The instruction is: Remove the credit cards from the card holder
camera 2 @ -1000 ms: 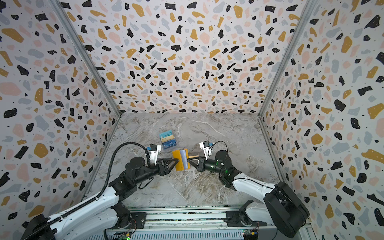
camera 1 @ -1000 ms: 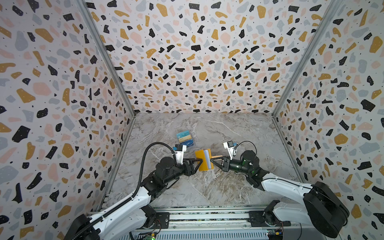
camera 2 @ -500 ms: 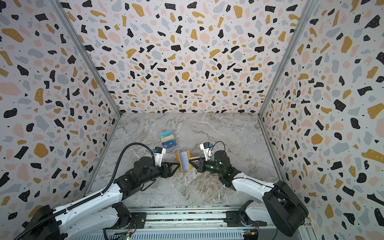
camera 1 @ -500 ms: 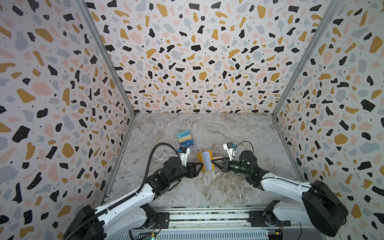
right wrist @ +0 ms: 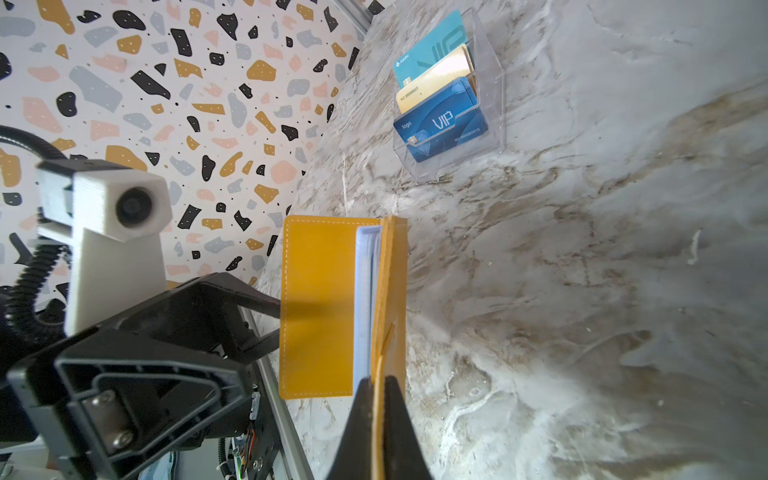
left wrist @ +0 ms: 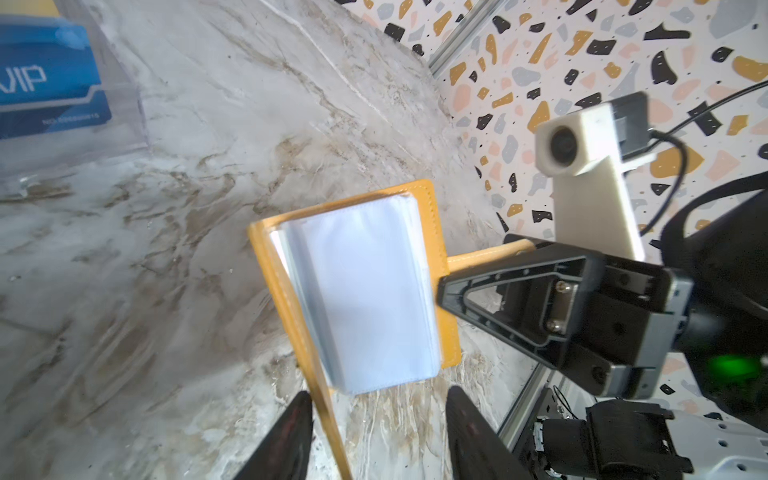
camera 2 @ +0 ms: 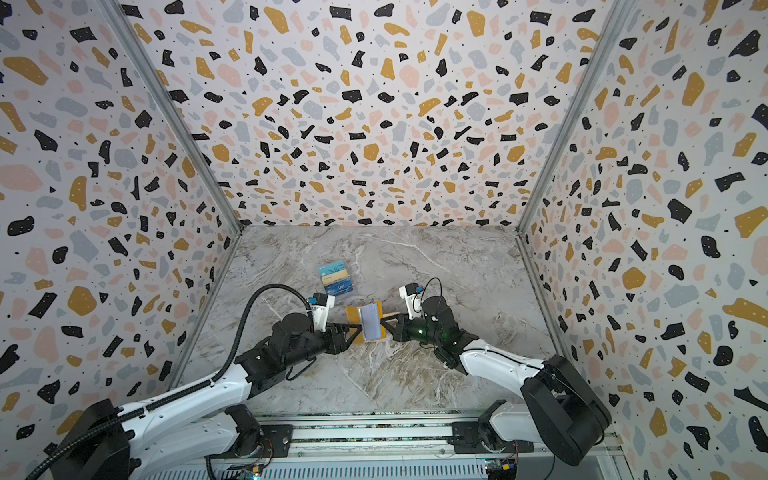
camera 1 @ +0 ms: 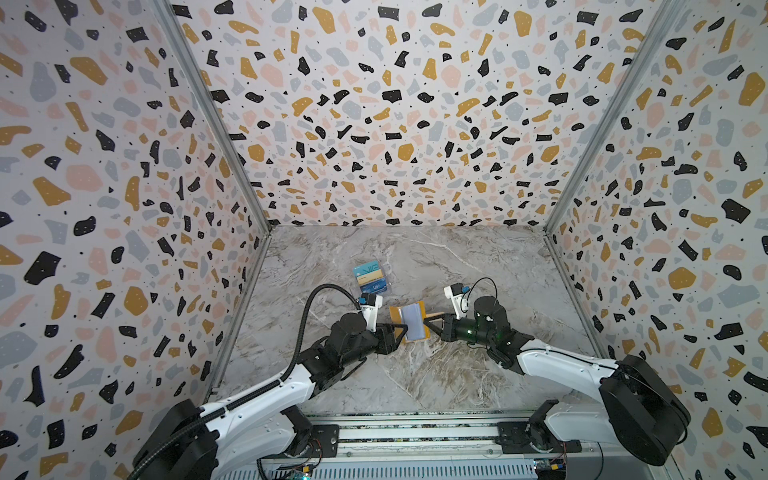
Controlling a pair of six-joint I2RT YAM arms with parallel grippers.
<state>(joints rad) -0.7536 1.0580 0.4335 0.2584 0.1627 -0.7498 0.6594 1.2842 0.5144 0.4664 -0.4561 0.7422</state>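
The mustard-yellow card holder is held open just above the marble floor, its pale blue-grey sleeves showing no card. My right gripper is shut on the edge of one yellow cover, beside the snap tab. My left gripper is open; the other cover stands edge-on between its fingers, close to one finger. The credit cards, one teal and one gold, stand apart in a clear box.
The clear tiered box stands behind the left gripper and also holds a dark blue VIP card. Terrazzo-patterned walls close the marble floor on three sides; a metal rail runs along the front edge.
My left gripper has moved right up to the card holder, and its jaws have narrowed around the near cover. The right gripper has kept its grip and moved down a little, turning slightly.
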